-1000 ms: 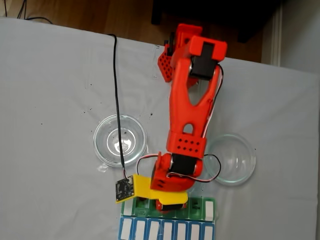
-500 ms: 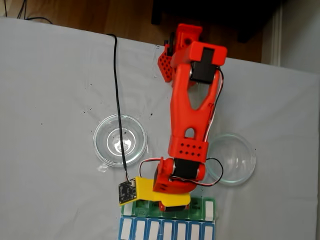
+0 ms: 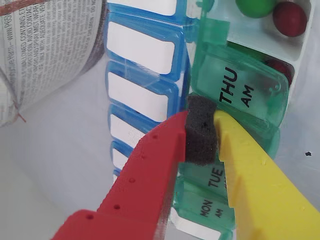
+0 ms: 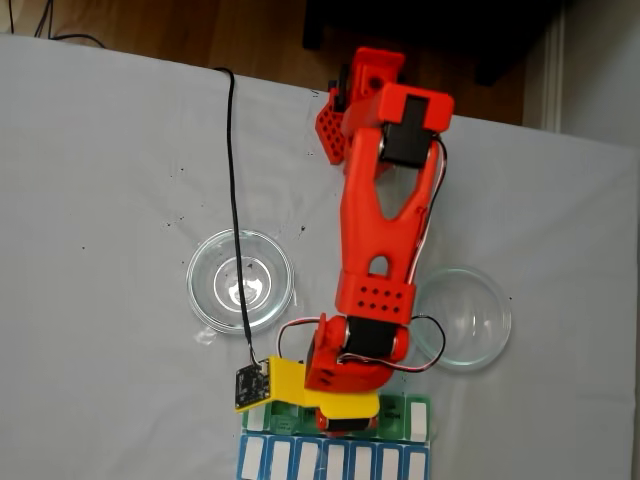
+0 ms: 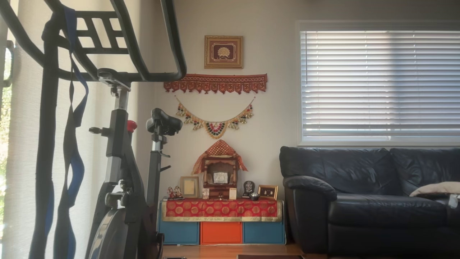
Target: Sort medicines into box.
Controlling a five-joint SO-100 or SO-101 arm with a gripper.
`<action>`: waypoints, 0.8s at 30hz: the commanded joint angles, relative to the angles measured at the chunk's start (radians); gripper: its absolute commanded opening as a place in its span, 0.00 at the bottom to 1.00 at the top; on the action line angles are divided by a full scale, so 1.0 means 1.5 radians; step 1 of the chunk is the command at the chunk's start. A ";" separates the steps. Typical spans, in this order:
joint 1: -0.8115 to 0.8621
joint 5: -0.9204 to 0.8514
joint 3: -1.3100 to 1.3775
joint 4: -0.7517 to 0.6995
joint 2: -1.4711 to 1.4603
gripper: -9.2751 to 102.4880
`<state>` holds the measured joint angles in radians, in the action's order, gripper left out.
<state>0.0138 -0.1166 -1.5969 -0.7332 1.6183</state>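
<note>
Evidently the arm (image 4: 385, 250) reaches across the desk (image 4: 100, 200) to work at the box (image 3: 235, 100), which lies at the near edge beside the blue-lidded row (image 3: 140, 75); both glass dishes (image 4: 240, 280) look empty. Its tool (image 3: 202, 131) is narrowed, holding nothing, its foam pad against the raised THU lid (image 3: 240, 90), while medicines (image 3: 290, 17) sit in open compartments.

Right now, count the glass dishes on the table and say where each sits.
2. In the fixed view, one glass dish sits left of the red arm; the other glass dish sits right of it, partly covered by the arm. Both look empty.
</note>
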 commanded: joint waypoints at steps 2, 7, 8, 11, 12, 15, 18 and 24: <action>0.015 0.014 -0.008 0.054 0.099 0.09; 0.022 0.037 -0.027 0.089 0.120 0.09; 0.022 0.035 -0.025 0.086 0.121 0.09; 0.022 0.016 -0.009 0.060 0.111 0.09; 0.022 0.007 -0.001 0.047 0.105 0.09; 0.019 -0.025 0.026 0.010 0.085 0.09; 0.011 -0.069 0.058 -0.038 0.052 0.09; 0.006 -0.109 0.056 -0.041 0.038 0.09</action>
<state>0.0414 -0.2516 -1.5999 -0.7931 1.6460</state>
